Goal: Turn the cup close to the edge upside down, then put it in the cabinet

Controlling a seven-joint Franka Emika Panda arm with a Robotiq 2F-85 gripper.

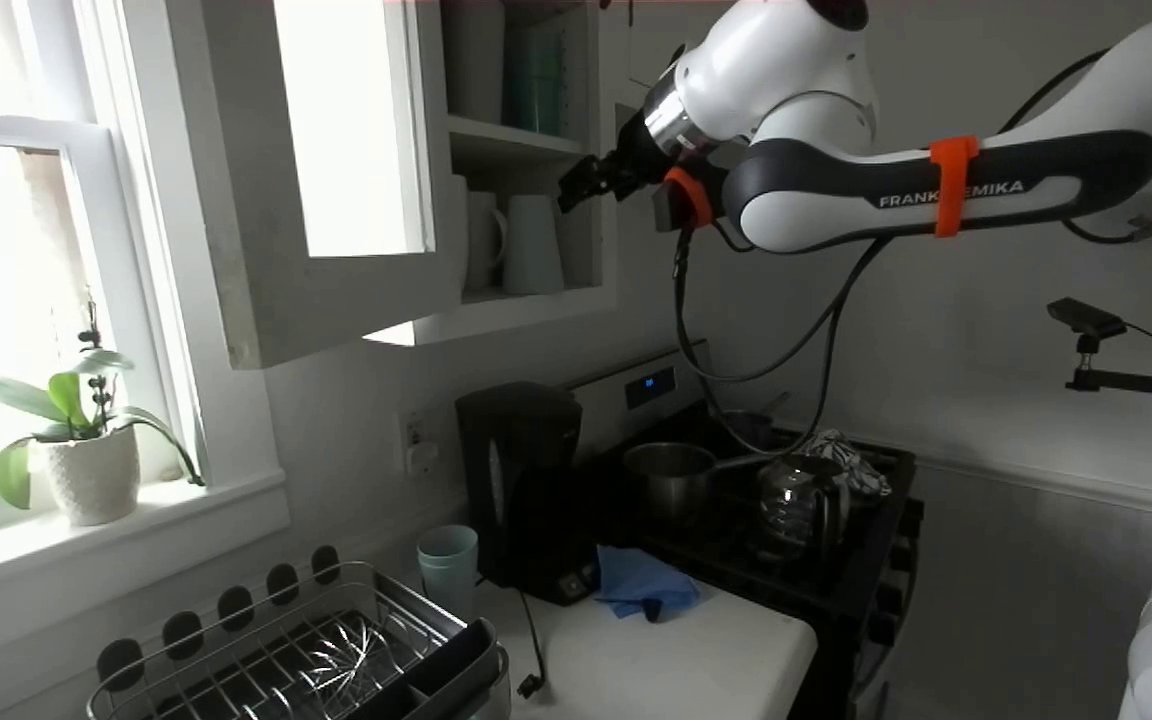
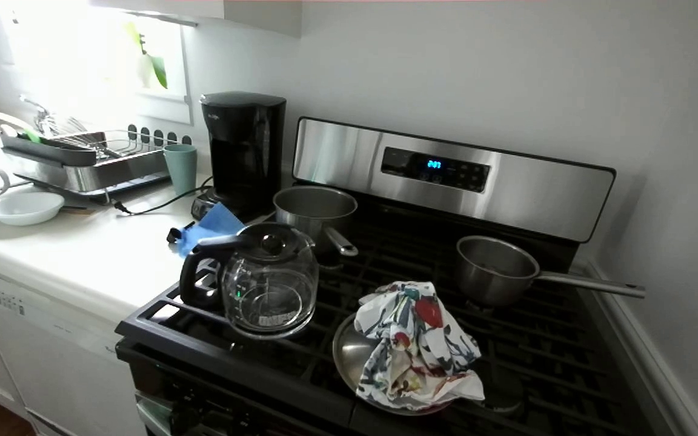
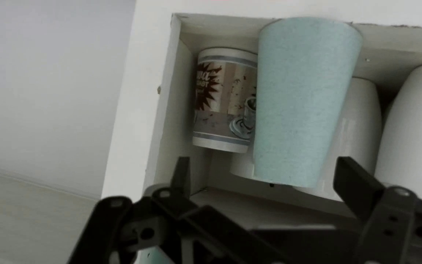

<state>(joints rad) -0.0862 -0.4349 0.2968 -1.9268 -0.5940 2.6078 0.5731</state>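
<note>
"Saucepans [image 2: 300,218]?"
"Two, below the gripper [image 3: 262,168]; one glass carafe [image 2: 273,290] and one coffee maker [image 1: 516,470] there too."
"And the light teal cup [image 3: 302,102]?"
"Upside down in the cabinet [image 1: 536,313], just ahead of the gripper, which is spread wide, holding nothing."
"Beneath?"
"White countertop [image 1: 676,660]; a window [image 1: 1,260] lies past the cabinet from the gripper."

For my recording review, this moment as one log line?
gripper: open, empty | teal cup: upside down in cabinet | contact: none visible | task: looks done
</note>
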